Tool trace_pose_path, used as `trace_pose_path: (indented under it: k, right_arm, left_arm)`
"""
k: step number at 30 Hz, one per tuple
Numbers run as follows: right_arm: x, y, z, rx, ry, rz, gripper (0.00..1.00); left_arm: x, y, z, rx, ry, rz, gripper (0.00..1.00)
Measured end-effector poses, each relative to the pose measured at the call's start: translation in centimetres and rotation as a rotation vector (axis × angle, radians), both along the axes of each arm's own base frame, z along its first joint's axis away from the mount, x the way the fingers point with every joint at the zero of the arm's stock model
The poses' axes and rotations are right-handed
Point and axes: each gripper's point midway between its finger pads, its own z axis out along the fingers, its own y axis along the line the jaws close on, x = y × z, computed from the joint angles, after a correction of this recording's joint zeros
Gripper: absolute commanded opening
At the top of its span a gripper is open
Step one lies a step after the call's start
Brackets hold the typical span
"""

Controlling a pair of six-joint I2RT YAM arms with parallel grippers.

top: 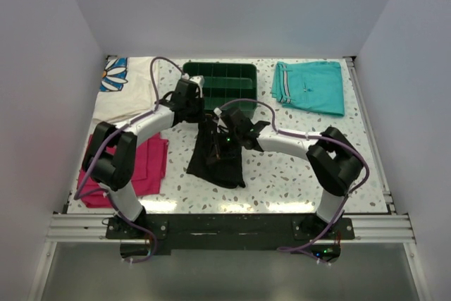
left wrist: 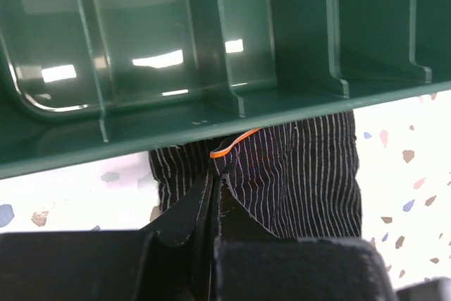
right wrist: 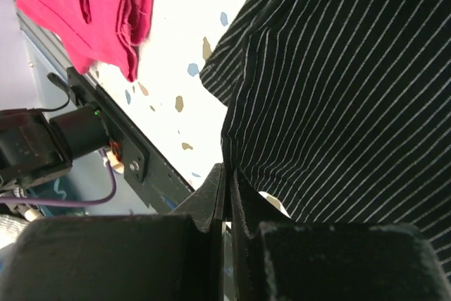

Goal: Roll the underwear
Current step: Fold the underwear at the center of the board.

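Note:
The underwear (top: 215,161), black with fine white stripes, is bunched at mid-table and trails toward the near edge. Its far end is drawn up to my left gripper, just in front of the green tray. My left gripper (top: 204,115) is shut on a fold of it. In the left wrist view, striped fabric (left wrist: 303,174) sits pinched between the closed jaws of that gripper (left wrist: 215,177), beside an orange hem (left wrist: 232,144). My right gripper (top: 229,132) is shut on a part nearer the front. The right wrist view has the cloth (right wrist: 338,89) running into the closed jaws of this gripper (right wrist: 229,171).
A green divided tray (top: 222,79) stands right behind my left gripper, and its wall (left wrist: 176,47) fills the top of the left wrist view. Teal shorts (top: 310,86) lie at the back right. A magenta folded cloth (top: 144,163) (right wrist: 99,5) lies left, a floral cloth (top: 123,89) at the back left.

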Motion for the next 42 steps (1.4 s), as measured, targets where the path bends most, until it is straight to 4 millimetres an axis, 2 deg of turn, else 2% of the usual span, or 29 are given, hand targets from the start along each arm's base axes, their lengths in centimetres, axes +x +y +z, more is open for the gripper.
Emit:
trace_pose_path:
  k: [9, 14, 19, 27, 34, 38, 42]
  right_arm:
    - [0.1, 2.2, 0.5, 0.044, -0.022, 0.023, 0.00]
    - [-0.3, 3.3, -0.5, 0.047, -0.012, 0.040, 0.00]
    - [-0.4, 3.6, -1.9, 0.033, 0.005, 0.038, 0.00]
    - [0.0, 4.1, -2.0, 0.046, -0.001, 0.032, 0.00]
    - [0.4, 4.8, -1.8, 0.074, 0.010, 0.005, 0.00]
    - [0.8, 5.5, -2.0, 0.079, 0.016, -0.003, 0.03]
    - [0.9, 5.7, -3.0, 0.064, 0.028, -0.010, 0.09]
  left_arm:
    - [0.2, 1.1, -1.9, 0.030, 0.039, 0.029, 0.00]
    - [0.2, 1.7, -3.1, 0.056, 0.064, 0.046, 0.00]
    - [0.4, 2.5, -3.3, 0.070, 0.070, 0.070, 0.00]
    - [0.4, 3.3, -3.6, 0.079, 0.077, 0.092, 0.01]
    - [0.3, 3.5, -3.9, 0.083, 0.084, 0.102, 0.13]
    - [0.2, 3.6, -3.9, 0.086, 0.085, 0.106, 0.22]
    - [0.3, 4.1, -4.0, 0.094, 0.086, 0.120, 0.29]
